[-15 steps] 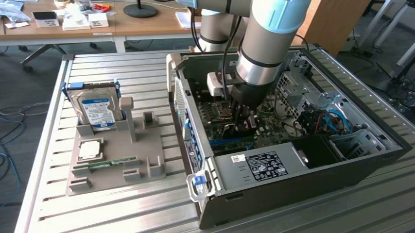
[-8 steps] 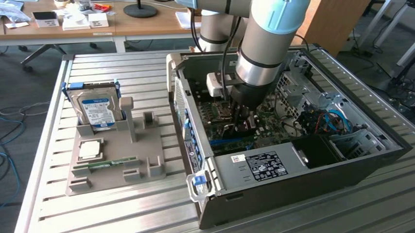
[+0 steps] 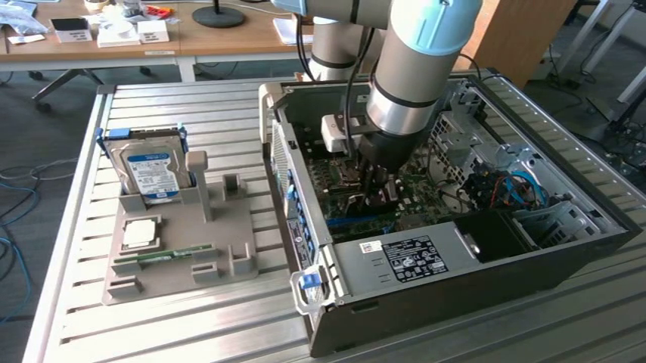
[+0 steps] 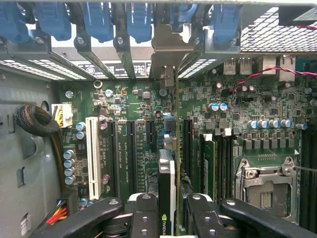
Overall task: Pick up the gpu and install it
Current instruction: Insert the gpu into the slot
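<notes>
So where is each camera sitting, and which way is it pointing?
Exterior view: sits off the arm, higher up, and looks down at the open computer case on the slatted table; the arm reaches down into the case.
Wrist view: rides on the wrist and looks along the gripper at the motherboard; the dark fingers clamp the gpu, seen edge-on.
Shared: both show the gripper above the green motherboard inside the case.
</notes>
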`<control>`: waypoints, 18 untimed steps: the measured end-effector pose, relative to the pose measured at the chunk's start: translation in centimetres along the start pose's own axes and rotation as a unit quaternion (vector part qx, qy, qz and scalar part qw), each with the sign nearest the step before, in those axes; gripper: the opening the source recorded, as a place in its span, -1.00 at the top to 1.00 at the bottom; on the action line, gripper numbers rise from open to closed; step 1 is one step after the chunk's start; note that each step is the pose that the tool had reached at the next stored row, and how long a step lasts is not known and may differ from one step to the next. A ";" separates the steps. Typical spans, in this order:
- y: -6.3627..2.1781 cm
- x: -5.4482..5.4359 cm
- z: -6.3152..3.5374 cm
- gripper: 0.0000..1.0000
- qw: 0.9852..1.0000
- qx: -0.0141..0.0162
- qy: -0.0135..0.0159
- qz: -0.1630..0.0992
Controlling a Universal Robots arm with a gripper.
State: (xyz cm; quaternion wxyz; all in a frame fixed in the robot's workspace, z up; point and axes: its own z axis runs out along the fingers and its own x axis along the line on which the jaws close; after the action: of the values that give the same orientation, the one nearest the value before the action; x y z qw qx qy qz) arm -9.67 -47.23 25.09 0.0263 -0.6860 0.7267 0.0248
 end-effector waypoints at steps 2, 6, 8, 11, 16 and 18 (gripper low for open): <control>0.00 0.0 0.04 0.47 1.000 0.000 0.000 0.000; 0.00 0.0 0.13 0.47 1.000 0.000 0.000 0.000; 0.00 0.0 0.14 0.47 1.000 0.000 0.000 0.000; 0.01 0.0 0.17 0.47 1.000 0.000 0.000 0.000; 0.03 0.0 0.18 0.47 1.000 0.000 0.000 0.000; 0.04 0.0 0.18 0.47 1.000 0.000 0.000 0.000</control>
State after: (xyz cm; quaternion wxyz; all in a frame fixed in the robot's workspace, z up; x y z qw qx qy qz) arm -9.71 -47.23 24.91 0.0264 -0.6860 0.7267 0.0248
